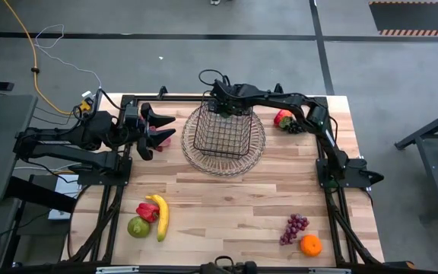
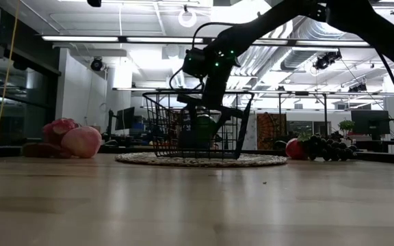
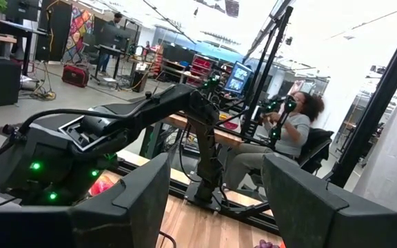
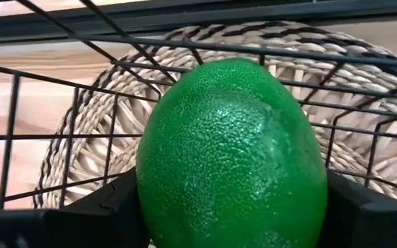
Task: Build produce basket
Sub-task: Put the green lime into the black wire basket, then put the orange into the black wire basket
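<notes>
The dark wire basket point(image 1: 220, 131) stands on a round woven tray point(image 1: 258, 148) at the table's far middle. My right gripper point(image 1: 226, 106) reaches down into the basket and is shut on a green fruit point(image 4: 233, 158); the low view shows the green fruit point(image 2: 200, 130) behind the wires. My left gripper point(image 1: 154, 129) hovers open at the far left, beside a pink dragon fruit point(image 1: 163, 138). A banana point(image 1: 160, 215), red pepper point(image 1: 147, 211) and a green fruit point(image 1: 137, 227) lie near left. Purple grapes point(image 1: 293, 227) and an orange point(image 1: 310, 245) lie near right. My right gripper pinches the green fruit by its two sides point(image 4: 150, 200), one finger point(image 4: 109, 207) on either side. It comes from above, pointing down into the basket. The fruit sits inside the wire walls; whether it rests on the basket's floor I cannot tell.
A red fruit point(image 1: 283, 118) and dark grapes point(image 1: 293, 126) lie at the far right beside the right arm. Dark frame rails run along the table's left and right edges. Bare wood point(image 1: 226, 205) spans the middle and near part. A person point(image 3: 295, 131) sits beyond the table.
</notes>
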Controlling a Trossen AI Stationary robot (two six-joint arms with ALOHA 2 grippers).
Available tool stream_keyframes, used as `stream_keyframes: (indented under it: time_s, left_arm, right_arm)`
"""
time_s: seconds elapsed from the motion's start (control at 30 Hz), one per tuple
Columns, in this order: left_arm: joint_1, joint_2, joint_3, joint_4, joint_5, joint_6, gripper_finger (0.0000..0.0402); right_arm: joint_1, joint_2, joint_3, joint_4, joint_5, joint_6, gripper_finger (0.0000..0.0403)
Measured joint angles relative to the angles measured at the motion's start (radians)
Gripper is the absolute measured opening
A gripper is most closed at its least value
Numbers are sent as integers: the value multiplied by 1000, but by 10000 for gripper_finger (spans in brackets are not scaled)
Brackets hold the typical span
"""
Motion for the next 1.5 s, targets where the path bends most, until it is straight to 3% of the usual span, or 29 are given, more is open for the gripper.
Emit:
stream_keyframes:
  time_s: [0.27, 0.67, 0.83, 1.07, 1.2, 1.37, 1.5]
  left_arm:
    - [0, 0, 0, 0, -2, 0, 218]
    - [0, 0, 0, 0, -22, 0, 217]
    - [0, 0, 0, 0, -22, 0, 218]
    - [0, 0, 0, 0, -26, 0, 218]
    - [0, 0, 0, 0, -26, 0, 218]
    - [-1, 0, 0, -2, -26, 0, 218]
    - [-1, 6, 0, -8, -26, 0, 218]
  right_arm:
    - [-1, 0, 0, 39, -1, -9, 270]
    - [-1, 0, 0, 50, -5, 13, 387]
    - [-6, -32, -1, 62, 6, -10, 397]
    - [-10, -171, -1, 54, 67, -305, 398]
    - [43, -292, -1, -84, 94, -484, 399]
    - [147, -434, -4, -246, 248, -575, 399]
    - [224, -574, -152, -196, 251, -610, 399]
